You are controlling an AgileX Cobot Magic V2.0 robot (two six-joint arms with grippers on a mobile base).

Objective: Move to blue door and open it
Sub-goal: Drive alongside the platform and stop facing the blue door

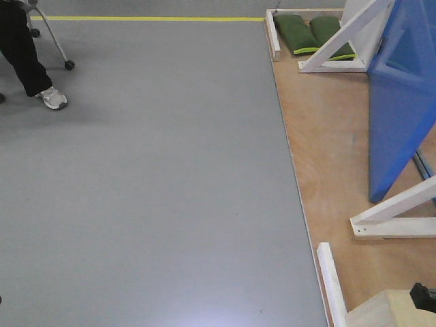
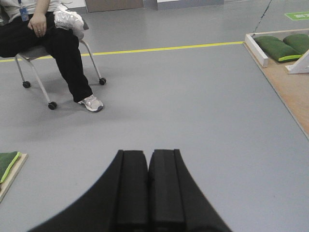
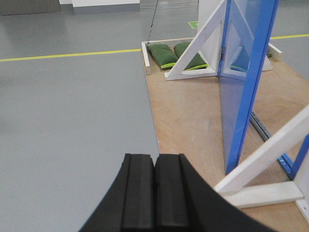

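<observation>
Blue door [image 1: 402, 102]: a tall glossy panel standing upright on the wooden platform [image 1: 320, 136] at the right of the front view, well apart from both arms. In the right wrist view its narrow near edge faces the camera, and its far edge meets a white triangular brace [image 3: 203, 43]. A second white brace [image 1: 395, 218] crosses in front of its lower near corner. Wooden platform: pale plywood with a low white border strip, laid flat on the grey floor [image 1: 150, 191]. Green bags [image 1: 300, 30]: two, side by side at the far corner of the platform, just beside the foot of the far brace. Yellow line [image 1: 150, 18]: a strip of tape running across the floor beyond the platform. Left gripper [image 2: 148, 159]: black, its two fingers pressed flat together with nothing between them, held above bare floor. Right gripper [image 3: 154, 162]: black, fingers likewise closed on each other and holding nothing, pointing along the boundary between floor and platform, with the door ahead and to its right. Person [image 2: 53, 38]: seated on a wheeled chair [image 2: 34, 72] at the far left, in dark trousers and a white shoe [image 2: 91, 103], well away from the door.
</observation>
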